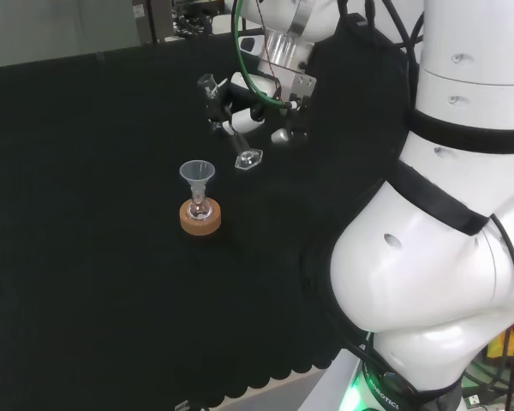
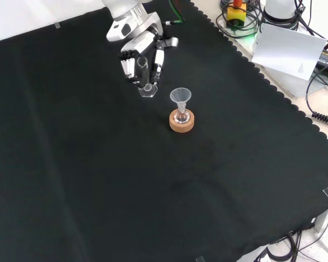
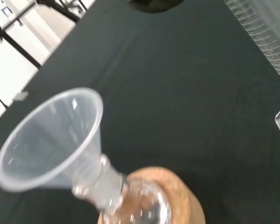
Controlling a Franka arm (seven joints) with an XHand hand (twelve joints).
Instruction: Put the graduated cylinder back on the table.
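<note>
Near the funnel (image 2: 180,96) in its cork-ringed flask (image 2: 181,118), robot hand (image 2: 142,54) grasping the tilted graduated cylinder (image 2: 144,75).

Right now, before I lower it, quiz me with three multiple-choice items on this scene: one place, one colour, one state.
1. In the front view, the graduated cylinder stands where from the funnel?
A. upper left
B. lower right
C. directly below

2. What colour is the ring stand under the flask?
A. red
B. cork brown
C. blue

3. How is the hand?
A. open, holding nothing
B. shut, holding nothing
C. curled round the cylinder

Answers: 1 A, it sits up and left of the funnel. 2 B, tan cork shows. 3 C, fingers wrap the tube.
</note>
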